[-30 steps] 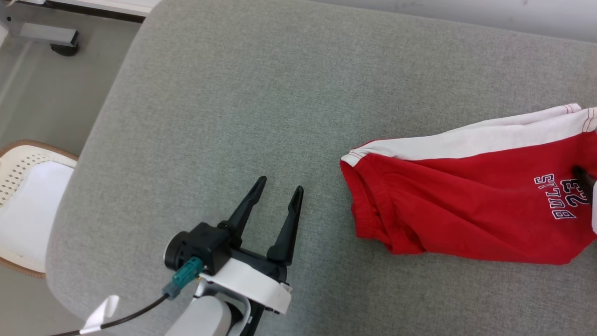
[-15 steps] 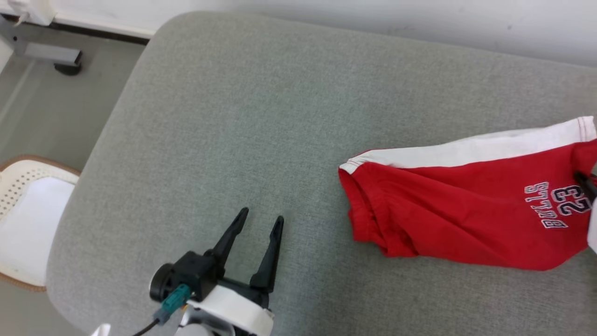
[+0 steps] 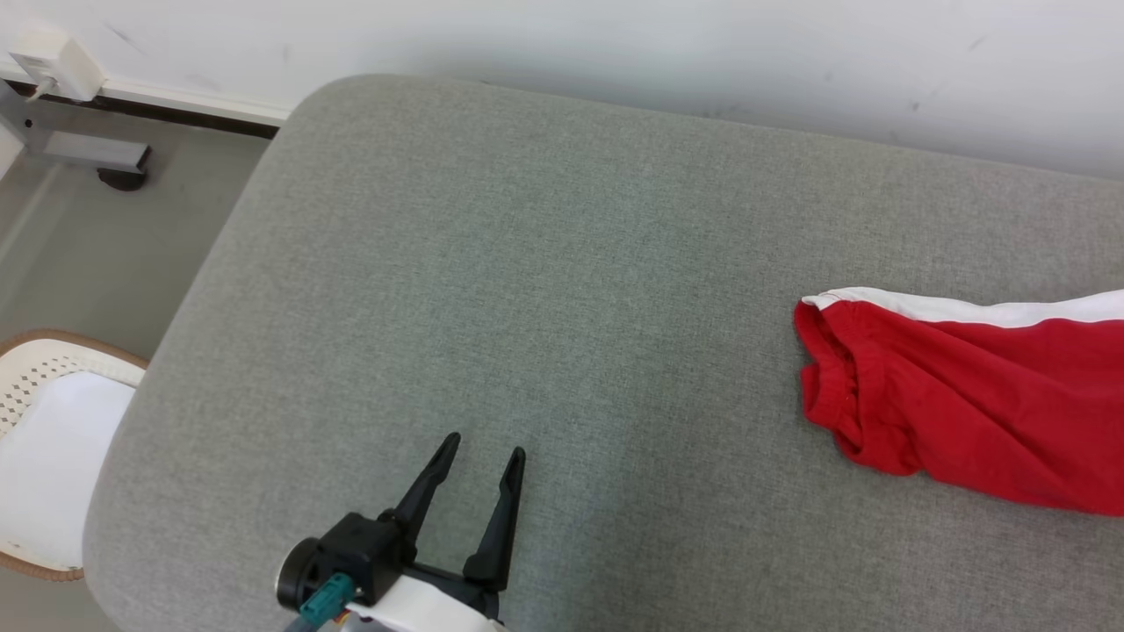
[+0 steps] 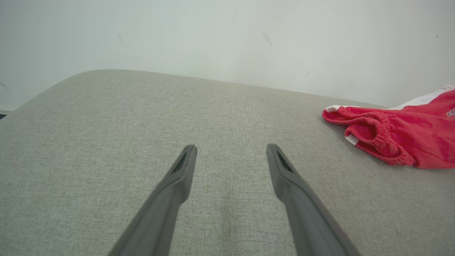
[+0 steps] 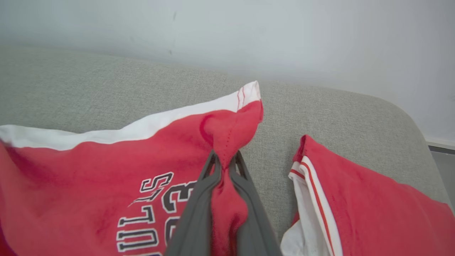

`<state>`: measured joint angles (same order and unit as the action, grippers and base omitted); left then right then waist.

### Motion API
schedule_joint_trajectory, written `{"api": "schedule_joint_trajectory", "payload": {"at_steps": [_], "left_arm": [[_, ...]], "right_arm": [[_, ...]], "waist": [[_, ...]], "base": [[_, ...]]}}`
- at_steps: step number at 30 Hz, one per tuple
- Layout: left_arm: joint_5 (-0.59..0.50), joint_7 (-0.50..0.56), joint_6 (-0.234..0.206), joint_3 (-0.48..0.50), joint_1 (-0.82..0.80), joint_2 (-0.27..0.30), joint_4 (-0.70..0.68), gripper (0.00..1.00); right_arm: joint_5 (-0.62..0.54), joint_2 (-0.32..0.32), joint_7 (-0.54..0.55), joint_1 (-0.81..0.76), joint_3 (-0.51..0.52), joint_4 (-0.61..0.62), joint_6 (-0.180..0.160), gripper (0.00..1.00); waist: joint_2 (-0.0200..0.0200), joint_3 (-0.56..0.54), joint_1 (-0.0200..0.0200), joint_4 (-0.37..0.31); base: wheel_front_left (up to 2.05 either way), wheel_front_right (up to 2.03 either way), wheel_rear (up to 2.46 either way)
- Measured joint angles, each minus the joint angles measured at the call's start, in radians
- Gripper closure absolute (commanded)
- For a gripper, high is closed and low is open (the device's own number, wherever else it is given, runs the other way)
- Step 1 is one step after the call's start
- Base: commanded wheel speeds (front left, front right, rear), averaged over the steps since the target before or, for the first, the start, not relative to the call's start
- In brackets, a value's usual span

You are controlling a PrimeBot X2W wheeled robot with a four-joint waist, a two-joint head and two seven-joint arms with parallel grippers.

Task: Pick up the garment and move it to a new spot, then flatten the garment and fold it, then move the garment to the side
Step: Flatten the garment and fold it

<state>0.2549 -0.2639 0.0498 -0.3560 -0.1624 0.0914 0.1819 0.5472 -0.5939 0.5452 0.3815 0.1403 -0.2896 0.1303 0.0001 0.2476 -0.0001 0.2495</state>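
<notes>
The garment (image 3: 975, 421) is a pair of red shorts with white side stripes and navy lettering, lying at the right of a grey cushion (image 3: 562, 263). Its elastic waistband end (image 4: 373, 131) points toward the middle. My right gripper (image 5: 224, 161) is shut on a bunched fold of red cloth near one leg hem, which stands lifted off the cushion. The other leg (image 5: 359, 199) lies to the right of it in the right wrist view. My left gripper (image 3: 481, 456) is open over bare cushion, well left of the garment, with nothing between its fingers (image 4: 185, 167).
A pale wall (image 3: 615, 53) runs behind the cushion. Left of the cushion is floor with a white woven chair seat (image 3: 44, 430), a grey metal foot (image 3: 97, 158) and a white box (image 3: 48, 61) low on the wall. The cushion's rounded left edge drops to the floor.
My right gripper has shut on the garment's leg and pulled it rightward, so the waistband end now lies farther right. The head camera has tilted up, showing more wall.
</notes>
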Motion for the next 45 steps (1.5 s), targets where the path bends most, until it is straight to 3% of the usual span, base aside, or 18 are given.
{"api": "schedule_joint_trajectory", "payload": {"at_steps": [6,11,17,26,42,45], "left_arm": [[-0.017,0.0,0.012,0.013,0.006,-0.012,0.0,0.0],[-0.027,0.0,0.022,0.016,0.003,-0.021,0.0,0.0],[-0.027,0.0,0.033,0.018,-0.004,-0.032,0.006,0.0],[-0.028,0.0,0.041,0.021,-0.012,-0.039,0.022,0.0],[-0.04,0.0,0.047,0.016,-0.01,-0.042,0.033,0.0],[-0.04,0.0,0.046,0.018,-0.01,-0.042,0.038,0.0]], "right_arm": [[-0.017,0.011,0.035,-0.011,-0.018,0.076,0.0,1.0],[-0.017,0.041,0.077,-0.004,-0.138,0.16,0.0,1.0],[0.015,0.123,0.105,0.005,-0.285,0.217,0.0,1.0],[0.009,0.249,0.077,0.069,-0.371,0.177,0.0,1.0],[-0.014,0.34,0.043,0.101,-0.451,0.1,0.0,1.0],[-0.018,0.36,0.012,0.101,-0.462,0.093,0.0,0.0]], "waist": [[0.0,0.0,0.0,0.005],[0.0,0.013,0.0,0.012],[0.0,0.027,0.0,0.023],[0.0,0.028,0.0,0.028],[0.0,0.009,0.0,0.025],[0.0,0.004,0.0001,0.022]], "base": [[0.0,0.0,0.0],[0.0,0.0,0.0],[0.0,0.0,0.0],[0.0,0.0,0.0],[0.0,0.0,0.0],[0.0,0.0,0.0]]}}
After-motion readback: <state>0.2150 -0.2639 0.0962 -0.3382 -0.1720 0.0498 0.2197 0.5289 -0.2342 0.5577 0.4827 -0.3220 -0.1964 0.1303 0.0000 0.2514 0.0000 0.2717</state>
